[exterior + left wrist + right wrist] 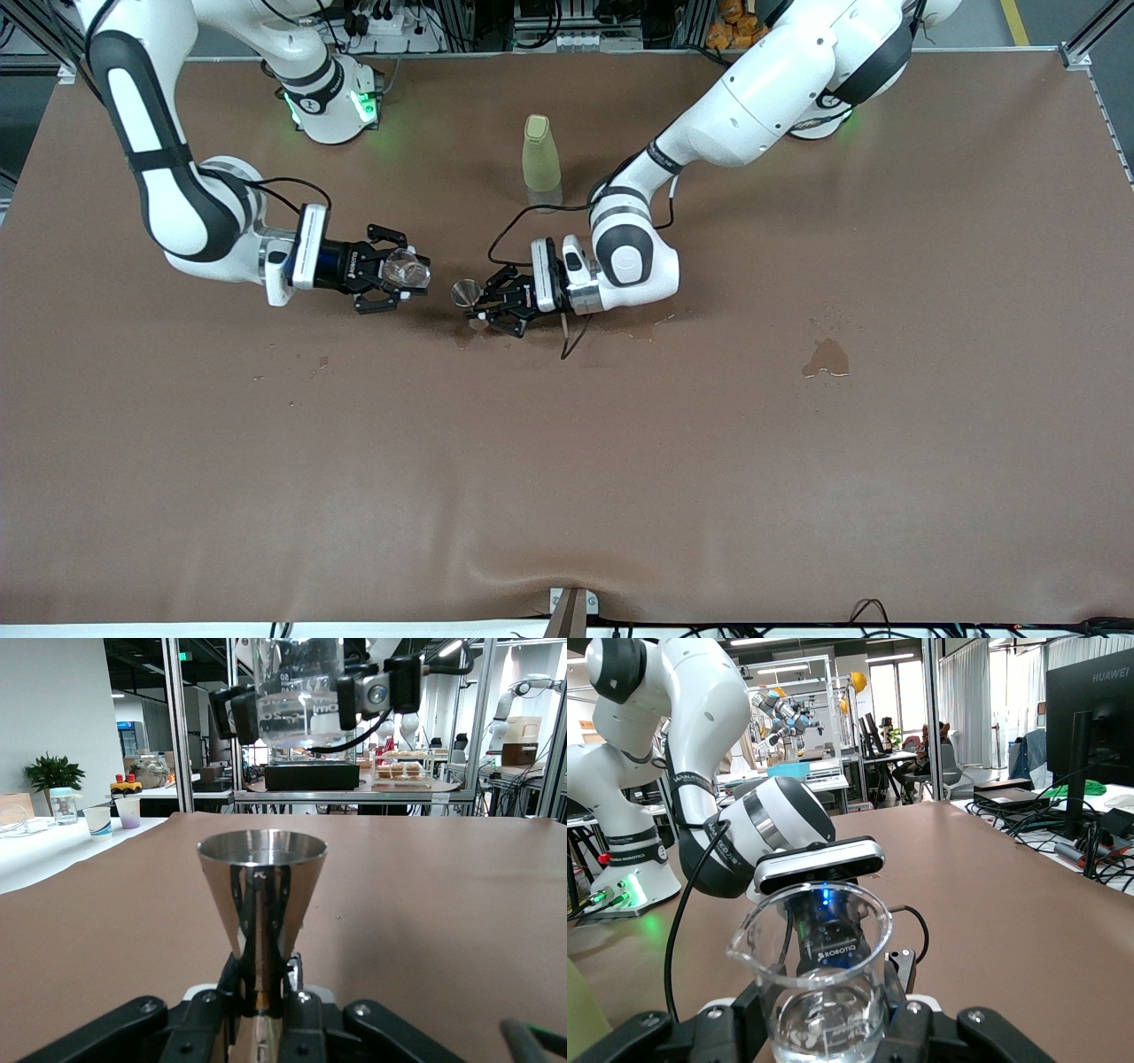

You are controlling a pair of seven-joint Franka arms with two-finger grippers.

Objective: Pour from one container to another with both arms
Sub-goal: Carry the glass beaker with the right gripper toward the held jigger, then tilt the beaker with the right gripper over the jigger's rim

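- Brown table (567,496), its near half bare; a dark wet patch (826,358) lies toward the left arm's end, with smaller damp marks under the left gripper.
- Left gripper (490,307): reaches in low over the table's middle, fingers clamped on the waist of the silvery measure (465,291). The measure stands upright with its round rim up; in the left wrist view the measure (260,895) rises straight from between the black fingers (217,1014).
- Right gripper (396,275): raised over the table toward the right arm's end, higher than the left gripper, fingers closed on the clear cup (407,268).
- The clear cup is near the measure but apart from it, with a gap between them. In the right wrist view the clear cup (819,979) sits upright, pouring lip visible, clear liquid in its bottom.
- From the left wrist view, the cup (297,691) hangs higher than the measure's rim.
- Yellow-green bottle (541,163): upright on the table, farther from the front camera than both grippers, roughly between the two arms.
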